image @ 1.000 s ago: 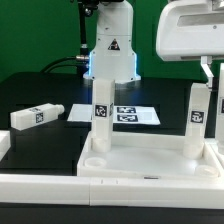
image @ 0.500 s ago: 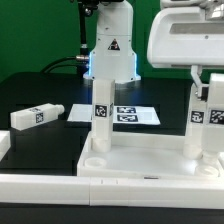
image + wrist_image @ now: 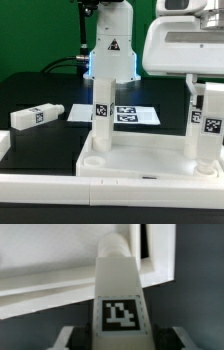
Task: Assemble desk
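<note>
The desk panel (image 3: 120, 165), white with a raised rim, lies at the front. Two white legs stand upright in it, one toward the exterior view's left (image 3: 101, 112) and one toward its right (image 3: 193, 120). My gripper (image 3: 208, 88) is shut on a third tagged leg (image 3: 212, 125) and holds it upright just beside the right standing leg, its lower end at the panel's right corner. In the wrist view the held leg (image 3: 120, 286) runs between my fingers (image 3: 68, 339), and the panel's rim (image 3: 60, 280) lies beyond it. A fourth leg (image 3: 35, 116) lies loose on the black table.
The white robot pedestal (image 3: 110, 50) with a warning sticker stands at the back. The marker board (image 3: 130, 116) lies flat in front of it, behind the left leg. A white block (image 3: 4, 146) sits at the exterior view's left edge.
My gripper has come down and moved toward the exterior view's left with the leg in it. The held leg now hangs lower, close beside the right standing leg.
</note>
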Tool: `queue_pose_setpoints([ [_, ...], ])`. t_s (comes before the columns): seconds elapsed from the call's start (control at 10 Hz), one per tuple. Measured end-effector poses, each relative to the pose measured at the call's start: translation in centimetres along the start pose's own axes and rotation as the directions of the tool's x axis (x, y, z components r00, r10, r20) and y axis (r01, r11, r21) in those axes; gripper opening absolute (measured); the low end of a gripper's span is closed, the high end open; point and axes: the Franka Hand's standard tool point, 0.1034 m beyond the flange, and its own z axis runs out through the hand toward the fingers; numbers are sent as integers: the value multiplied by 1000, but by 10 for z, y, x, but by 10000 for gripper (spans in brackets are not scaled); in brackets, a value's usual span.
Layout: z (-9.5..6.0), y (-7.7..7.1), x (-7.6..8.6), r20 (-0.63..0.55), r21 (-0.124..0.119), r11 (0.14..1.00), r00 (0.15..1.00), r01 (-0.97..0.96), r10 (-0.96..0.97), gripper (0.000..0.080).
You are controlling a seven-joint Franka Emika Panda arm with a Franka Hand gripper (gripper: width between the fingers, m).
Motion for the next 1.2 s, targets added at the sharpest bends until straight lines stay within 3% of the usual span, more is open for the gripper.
queue_pose_setpoints([
  [0.5, 11, 1, -5, 0, -8, 1000, 1000, 1, -1, 284],
  [0.7, 11, -6, -6, -21, 5, 1000, 1000, -6, 6, 284],
  [1.0, 11, -5, -6, -32, 11, 1000, 999, -25, 25, 284],
  [1.1, 11, -5, -6, -32, 11, 1000, 999, -24, 24, 381],
  [1.2, 11, -5, -6, -32, 11, 1000, 999, -24, 25, 381],
])
